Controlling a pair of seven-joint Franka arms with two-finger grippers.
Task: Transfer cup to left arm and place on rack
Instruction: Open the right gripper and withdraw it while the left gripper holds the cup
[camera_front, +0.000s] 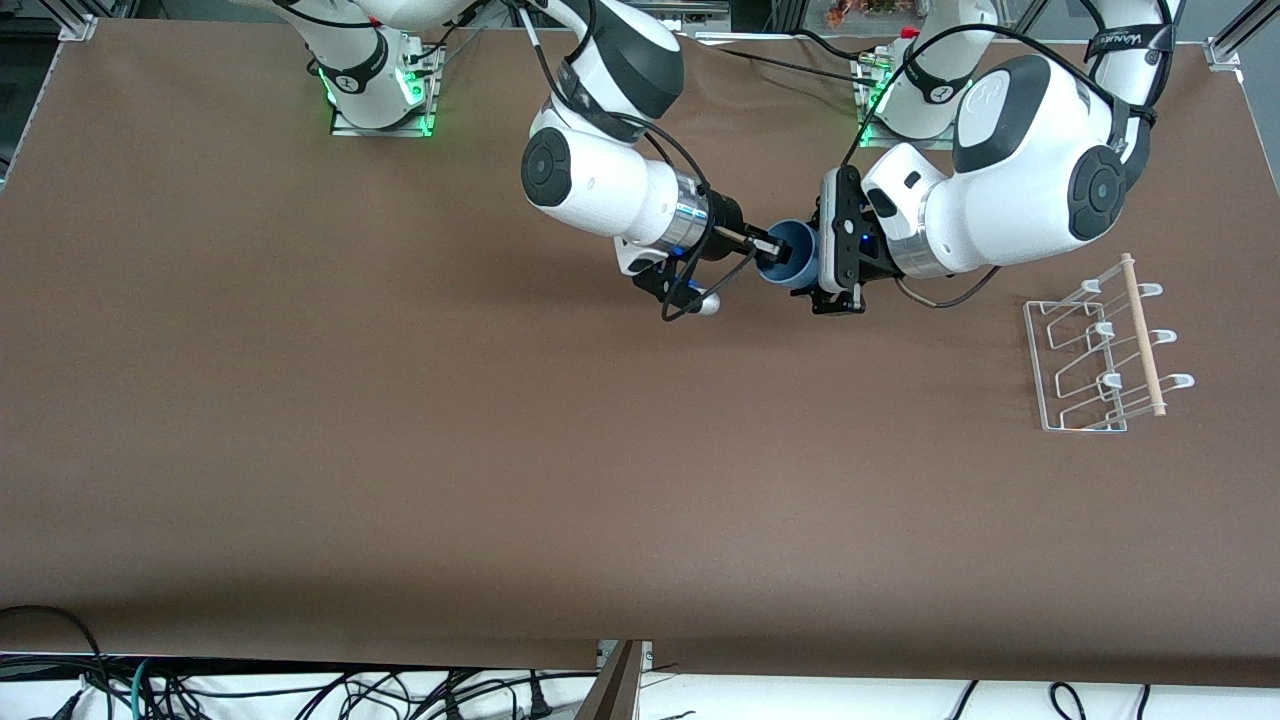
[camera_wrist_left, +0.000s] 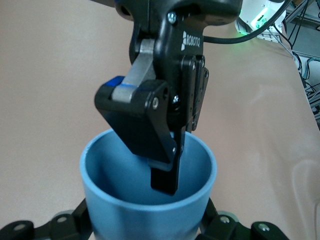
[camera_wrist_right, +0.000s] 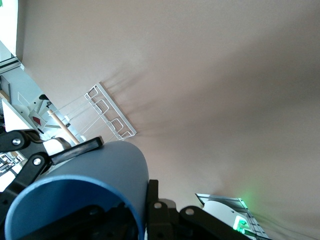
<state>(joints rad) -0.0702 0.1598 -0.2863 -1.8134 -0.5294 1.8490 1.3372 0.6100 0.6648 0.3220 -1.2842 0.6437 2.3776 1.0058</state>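
Above the middle of the brown table (camera_front: 400, 420), both arms meet at the light-blue plastic cup (camera_front: 790, 262), which is held in the air on its side with its open mouth turned toward the right arm. The right gripper (camera_front: 768, 246) pinches the cup's rim, one finger (camera_wrist_left: 167, 172) reaching down inside the mouth and the other pressed on the outer wall (the left wrist view shows this plainly, looking straight into the cup). The left gripper (camera_front: 838, 262) is clamped wide around the cup's body nearer its base, its fingertips (camera_wrist_right: 75, 150) lying along the outside of the blue wall, so the cup is gripped from both ends at once. The cup touches nothing but the two grippers and hangs clear of the tabletop. The white wire drying rack (camera_front: 1090, 350) stands on the table toward the left arm's end, well apart from the cup and a little nearer to the front camera than the two grippers' meeting point. A light wooden dowel (camera_front: 1143, 334) lies across the rack's hooked prongs, and nothing hangs on the rack.
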